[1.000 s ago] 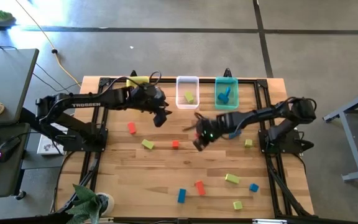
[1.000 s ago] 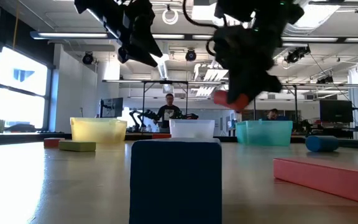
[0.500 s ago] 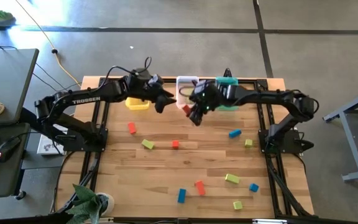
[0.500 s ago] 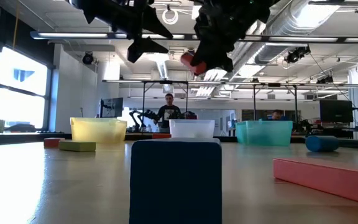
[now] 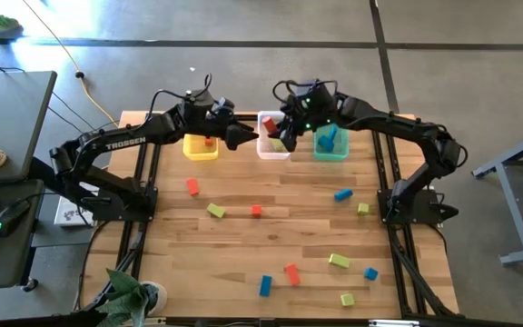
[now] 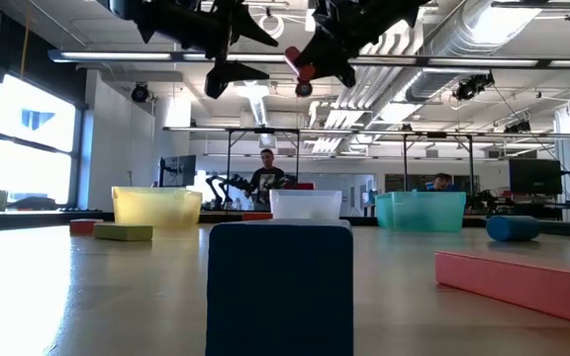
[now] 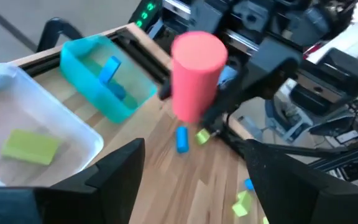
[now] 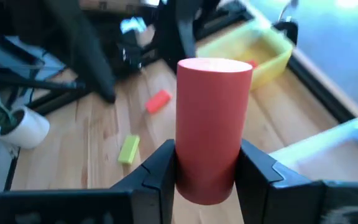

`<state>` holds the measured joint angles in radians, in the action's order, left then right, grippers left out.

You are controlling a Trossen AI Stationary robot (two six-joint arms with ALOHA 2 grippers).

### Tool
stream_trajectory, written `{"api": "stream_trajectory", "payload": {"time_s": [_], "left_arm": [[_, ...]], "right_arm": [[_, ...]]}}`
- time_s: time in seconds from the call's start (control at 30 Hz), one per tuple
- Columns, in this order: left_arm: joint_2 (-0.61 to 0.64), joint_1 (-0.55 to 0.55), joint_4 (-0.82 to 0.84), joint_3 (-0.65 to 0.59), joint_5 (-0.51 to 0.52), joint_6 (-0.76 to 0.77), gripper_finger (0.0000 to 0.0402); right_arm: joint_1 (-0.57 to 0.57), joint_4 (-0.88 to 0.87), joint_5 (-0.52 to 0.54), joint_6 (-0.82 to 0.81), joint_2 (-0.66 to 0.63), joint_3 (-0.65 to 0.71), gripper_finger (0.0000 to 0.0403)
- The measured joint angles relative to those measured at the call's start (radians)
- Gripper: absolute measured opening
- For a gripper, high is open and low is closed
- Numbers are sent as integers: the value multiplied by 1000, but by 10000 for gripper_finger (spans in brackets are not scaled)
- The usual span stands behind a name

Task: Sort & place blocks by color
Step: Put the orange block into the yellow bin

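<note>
Right claw [image 8: 207, 171] clamped on red cylinder [image 8: 211, 127], held upright above clear bin [image 5: 273, 136]. Wrist views show cylinder shape; high view shows small elongated red shape at claw. Left claw [image 5: 240, 137] spread wide, empty, just beside clear bin on yellow bin [image 5: 201, 147] side. Clear bin holds yellow-green block [image 7: 31, 147]; teal bin [image 5: 330, 142] beside it holds blue blocks [image 7: 110, 70]; red block [image 5: 210, 141] in yellow bin. Low view: bin contents hidden, dark blue block [image 6: 279, 287] blocks centre. Other blocks scattered on bench [image 5: 243, 245], well apart from clear bin.
</note>
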<state>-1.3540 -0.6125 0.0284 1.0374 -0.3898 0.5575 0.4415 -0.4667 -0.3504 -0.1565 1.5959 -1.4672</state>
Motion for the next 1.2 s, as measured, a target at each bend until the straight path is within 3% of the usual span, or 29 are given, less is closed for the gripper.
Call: {"api": "stream_trajectory", "payload": {"time_s": [0.17,0.73,0.9,1.13,1.2], "left_arm": [[0,15,-73,0,16,13,266],[0,32,-178,0,13,6,260],[0,41,-221,0,18,-27,214],[0,41,-227,0,15,-87,107],[0,41,-227,0,16,-101,99]], "right_arm": [[-6,60,-59,0,1,0,100],[-70,191,-96,-22,3,0,100],[-71,202,-103,-29,3,0,100],[-71,195,-98,-52,3,0,100],[-71,195,-88,-54,3,0,101]]}}
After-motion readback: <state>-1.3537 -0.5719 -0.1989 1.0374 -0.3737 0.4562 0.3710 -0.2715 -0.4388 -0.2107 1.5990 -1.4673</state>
